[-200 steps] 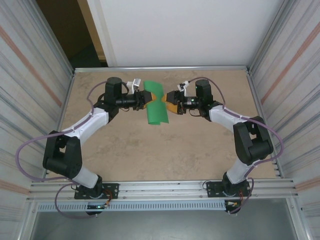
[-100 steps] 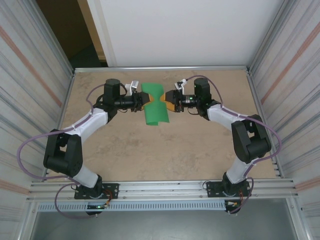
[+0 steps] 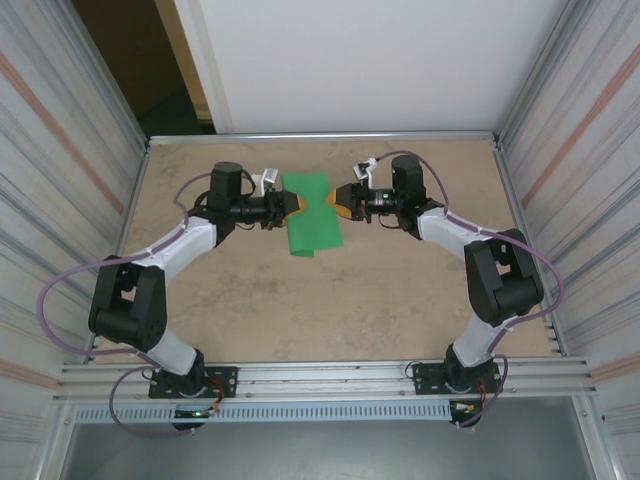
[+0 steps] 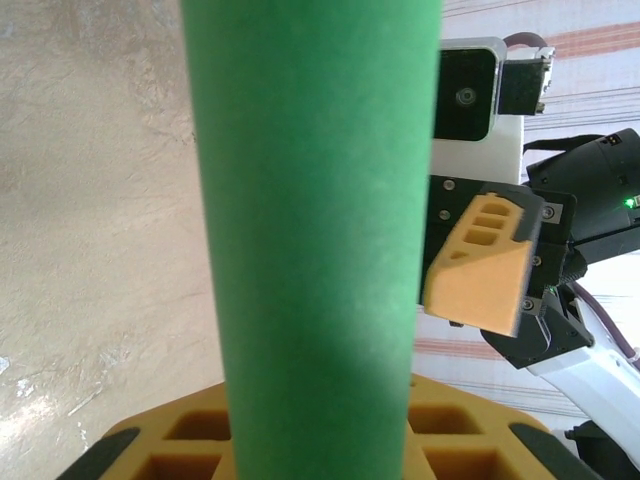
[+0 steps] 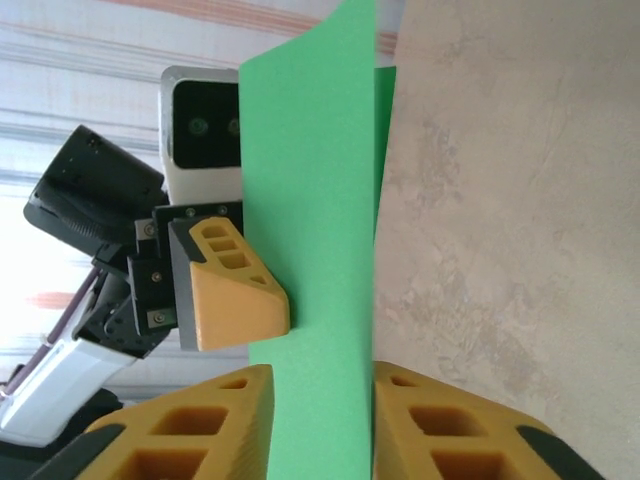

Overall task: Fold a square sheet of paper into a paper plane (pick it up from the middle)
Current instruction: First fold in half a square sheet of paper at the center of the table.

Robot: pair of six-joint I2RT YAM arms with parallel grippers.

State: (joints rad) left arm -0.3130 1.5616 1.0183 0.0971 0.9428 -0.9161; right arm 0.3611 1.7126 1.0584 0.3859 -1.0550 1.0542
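A thin, bright green sheet of paper [image 3: 312, 230], matte and unmarked, is doubled over into an oblong strip and held over the far half of the beige, stone-mottled table [image 3: 300, 320], about midway between the table's left and right edges. The strip's long axis runs from the table's near edge toward its far edge. It is slightly skewed, with the far end a touch closer to the table's left edge than the near end. The strip narrows at its middle, where both arms meet it.

The left gripper [image 3: 287, 206] reaches in from the table's left side and is clamped on that waist. From the right wrist, one of its fingers [image 5: 235, 290] presses flat against the paper's face. The finger is a wedge-shaped block of orange plastic with rectangular hollows.

The right gripper [image 3: 337, 203] comes in from the table's right side and is still closing on the sheet, an orange finger on each side of the green band. One of its fingers [image 4: 480, 265] sits at the strip's edge in the left wrist view. There the paper shades softly across its width (more a rounded bend than a sharp crease).

Whether the sheet touches the table cannot be told.
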